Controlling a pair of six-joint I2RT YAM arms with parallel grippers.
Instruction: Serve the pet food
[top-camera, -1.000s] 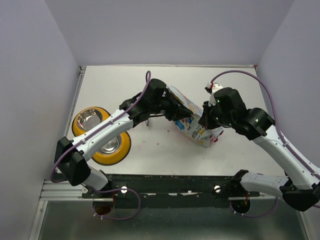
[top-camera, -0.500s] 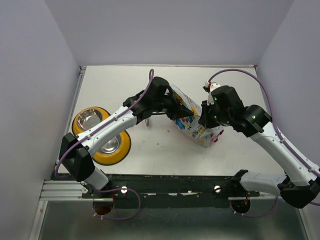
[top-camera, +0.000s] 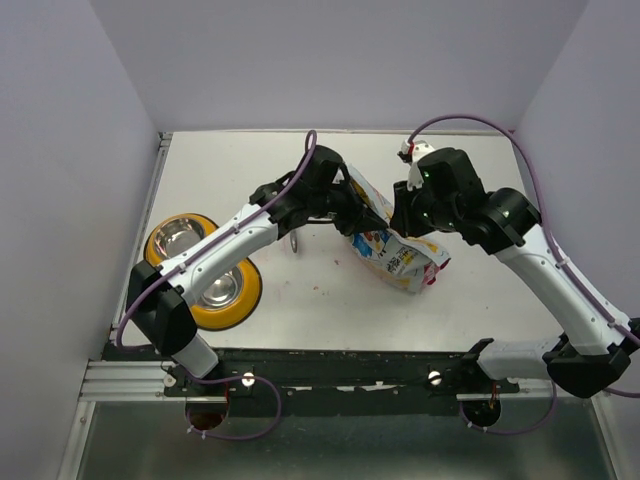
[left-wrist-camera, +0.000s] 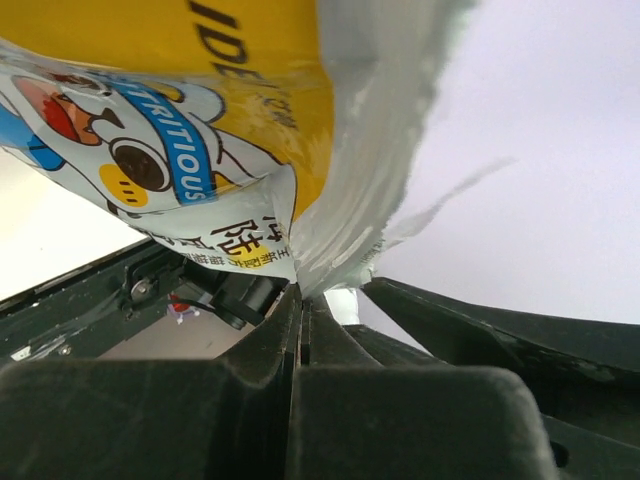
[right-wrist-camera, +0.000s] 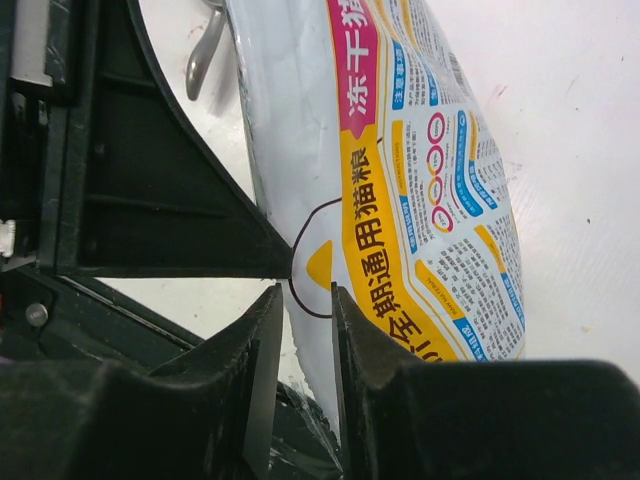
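The pet food bag (top-camera: 398, 252), yellow and white with cartoon print, lies tilted at mid-table. Its open top is lifted toward the far left. My left gripper (top-camera: 352, 214) is shut on the torn silvery top edge of the bag (left-wrist-camera: 350, 200), pinched at the fingertips (left-wrist-camera: 300, 296). My right gripper (top-camera: 406, 222) is opening at the other side of the bag's top, and the white edge of the bag (right-wrist-camera: 420, 150) runs between its fingers (right-wrist-camera: 345, 320). No kibble shows. It is hidden inside the bag.
A yellow double-bowl feeder (top-camera: 251, 296) with two steel bowls sits at the left. The silver metal scoop (top-camera: 296, 241) lies on the table under the left arm, and its handle shows in the right wrist view (right-wrist-camera: 204, 52). Walls enclose the table on three sides.
My right gripper has opened a little and moved slightly up and away from the arm bases, while the left has stayed nearly still, holding the bag's top. The bag mouth has come up and spread a little. The feeder and scoop have not moved.
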